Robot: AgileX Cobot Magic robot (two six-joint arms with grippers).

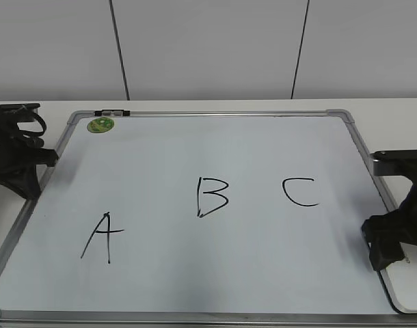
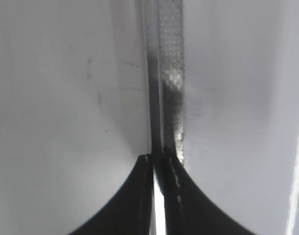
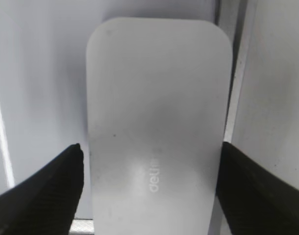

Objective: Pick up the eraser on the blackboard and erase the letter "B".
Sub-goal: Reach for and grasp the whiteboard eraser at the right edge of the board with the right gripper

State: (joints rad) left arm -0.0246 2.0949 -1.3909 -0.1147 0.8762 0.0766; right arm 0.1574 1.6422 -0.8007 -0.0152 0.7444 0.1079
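The blackboard (image 1: 195, 143), a pale board with a silver frame, lies flat on the table. The black letter "B" (image 1: 212, 197) is at its middle. The white eraser (image 3: 159, 88) lies at the board's near right corner, and part of it shows in the exterior view (image 1: 408, 287). My right gripper (image 3: 152, 152) is open with one finger on each side of the eraser, close to its long edges; in the exterior view it (image 1: 386, 254) is low at the board's right edge. My left gripper (image 2: 157, 157) is shut and empty over the board's left frame (image 2: 171, 73), far from the letter.
A black "A" (image 1: 102, 237) is left of the "B" and a black "C" (image 1: 301, 192) is right of it. A small green round magnet (image 1: 100, 125) sits at the far left corner. A small black and silver clip (image 1: 113, 112) is on the far frame.
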